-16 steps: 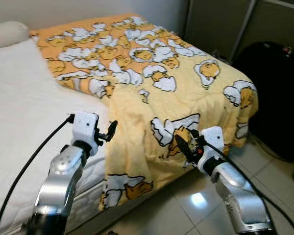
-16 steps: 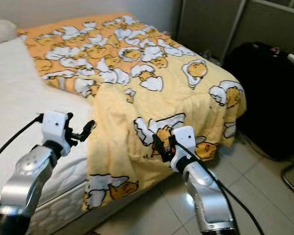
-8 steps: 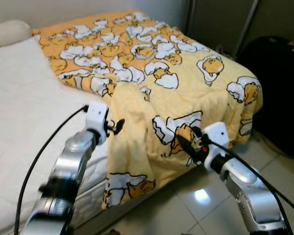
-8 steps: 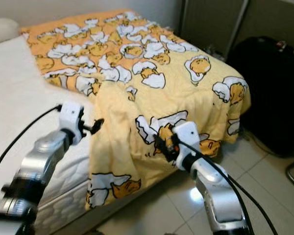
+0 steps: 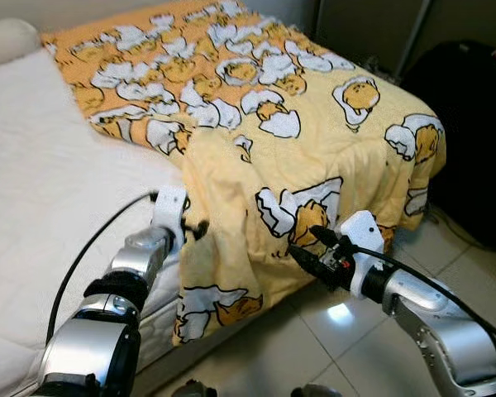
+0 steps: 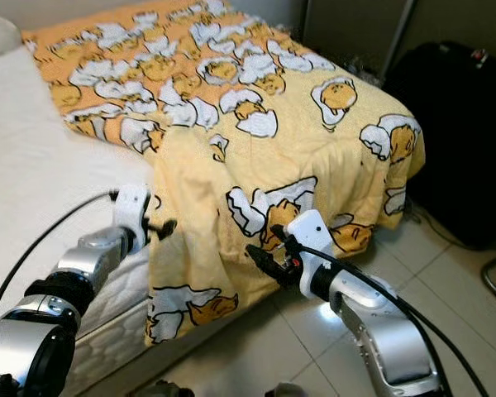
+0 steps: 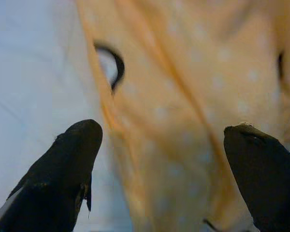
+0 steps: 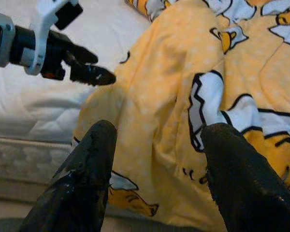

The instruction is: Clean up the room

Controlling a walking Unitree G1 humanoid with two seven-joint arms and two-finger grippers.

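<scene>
One yellow blanket [image 5: 314,141] draped over one bed [image 5: 41,215]. Two end effectors, left [image 5: 200,227] and right [image 5: 306,248], both spread wide at its hanging edge, gripping nothing.

The yellow blanket [image 5: 314,149] covers the far and right part of the bed and hangs over its near edge, blocking that side; the left gripper [image 5: 195,227], fingers apart, sits at the blanket's left edge, the right gripper [image 5: 308,250], fingers apart, against the hanging fold; the bare white mattress [image 5: 41,190] lies free on the left; tiled floor [image 5: 347,331] lies free nearby; a black suitcase [image 5: 479,132] closes the far right.
</scene>
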